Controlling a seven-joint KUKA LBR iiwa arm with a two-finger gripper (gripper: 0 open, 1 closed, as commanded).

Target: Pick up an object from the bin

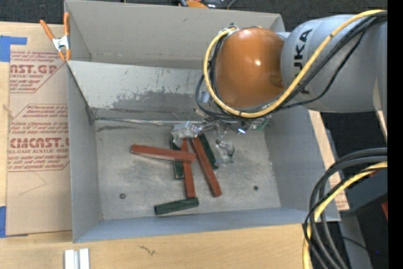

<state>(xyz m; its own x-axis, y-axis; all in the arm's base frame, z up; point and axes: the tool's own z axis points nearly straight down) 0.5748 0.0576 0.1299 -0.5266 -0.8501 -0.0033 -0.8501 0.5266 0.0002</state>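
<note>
The big silver-grey robot arm [340, 66] has the black letters "KUKA" on its side, and they run up and down, not across. The flat brown cardboard sheet [31, 111] on the left of the bin has red print on it in two blocks, one above the other. In each block the big letters look like "CAST.GP", cut off at the start, and the small line under them ends in "CAST ACRYLIC SHEET", while the even smaller red lines between the blocks are too tiny to read.
</note>
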